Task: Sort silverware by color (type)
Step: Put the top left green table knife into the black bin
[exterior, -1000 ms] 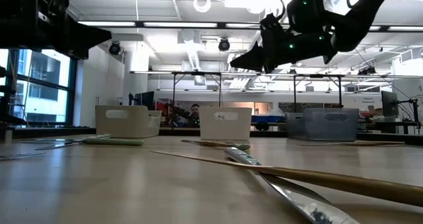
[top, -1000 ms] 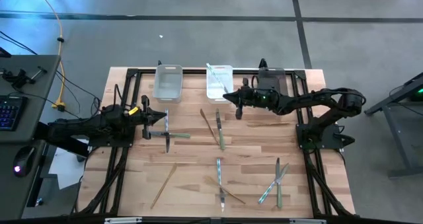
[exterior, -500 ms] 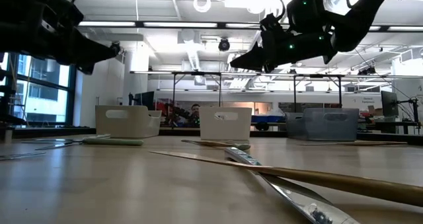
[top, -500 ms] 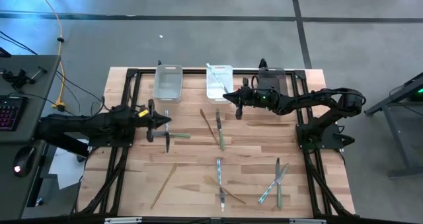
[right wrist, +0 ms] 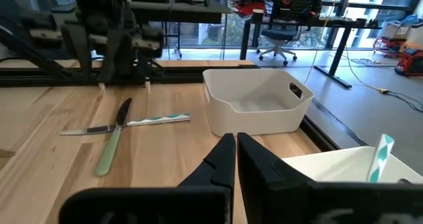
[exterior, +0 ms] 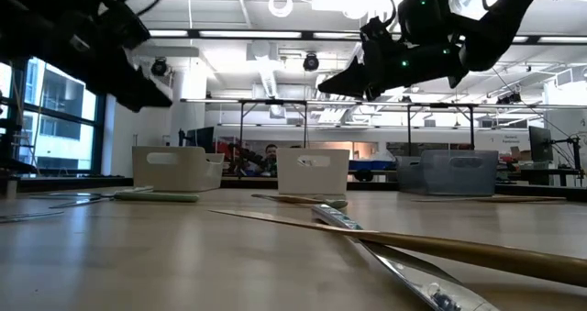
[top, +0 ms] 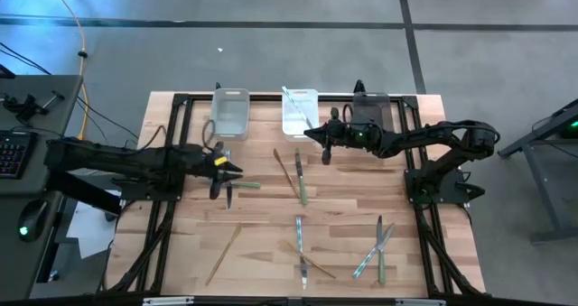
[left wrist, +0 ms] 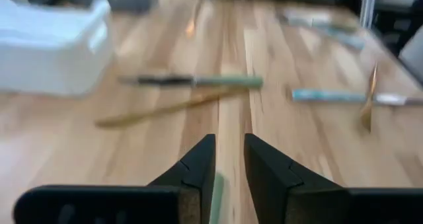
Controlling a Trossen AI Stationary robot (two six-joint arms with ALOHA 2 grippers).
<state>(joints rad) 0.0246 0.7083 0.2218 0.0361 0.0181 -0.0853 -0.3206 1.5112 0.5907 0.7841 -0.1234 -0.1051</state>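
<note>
Silverware [top: 299, 181] lay scattered on the surface [top: 262, 243], one teal piece [top: 291, 100] already binned; left hand [top: 228, 171], part-open and empty, hovered over crossed pieces [top: 232, 183], needing descent and grasp; right hand [top: 312, 132] shut, empty, waited near the middle bin [top: 312, 107].

My workspace is a pale wooden table [top: 262, 225] with plank seams running across it, bordered by a black metal frame [top: 167, 116]. Along its far edge stand three small bins: a white one [top: 229, 112] on my left side, another white one [top: 299, 115] in the middle, and a darker grey one [top: 371, 106] further to my right. Beyond the table's left edge, a desk holds a keyboard [top: 13, 153] and a mouse [top: 32, 217], and a yellow cable [top: 83, 89] trails over the grey floor. Level across the table, a lit room with ceiling lights [exterior: 275, 4] and window panes [exterior: 55, 118] opens behind the bins.
</note>
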